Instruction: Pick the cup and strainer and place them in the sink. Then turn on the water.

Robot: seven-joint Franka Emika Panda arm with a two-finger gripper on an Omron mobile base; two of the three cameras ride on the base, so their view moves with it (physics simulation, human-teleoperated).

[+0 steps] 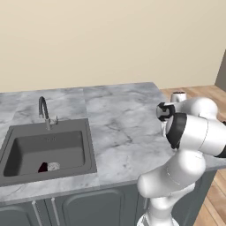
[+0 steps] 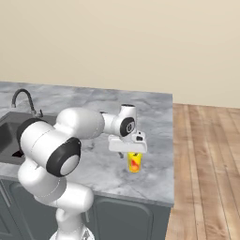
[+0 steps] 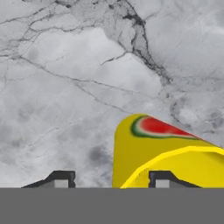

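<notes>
1. At the near right edge of the tabletop (image 2: 154,112), the pincer (image 2: 133,154) is poised directly over the cup (image 2: 134,163), hand pointing down.
2. In the hand view, the cup (image 3: 168,153) is seen off-centre: its rim sits around the right fingertip (image 3: 161,179), so the wall, not the whole cup, appears to be straddled.
3. Pincer state: jaws seen part-spread; whether the wall is pinched yet cannot be told.
4. Step in hand is judged to be the cup grasp. A firm wall pinch should be confirmed before lifting; the lift should be kept vertical to avoid tipping.
5. Further off, the sink (image 1: 90,150) is well apart to the left, with the strainer (image 1: 52,166) apparently already lying in it.
6. Behind it, the tap (image 1: 44,110) is untouched, no stream seen.
</notes>
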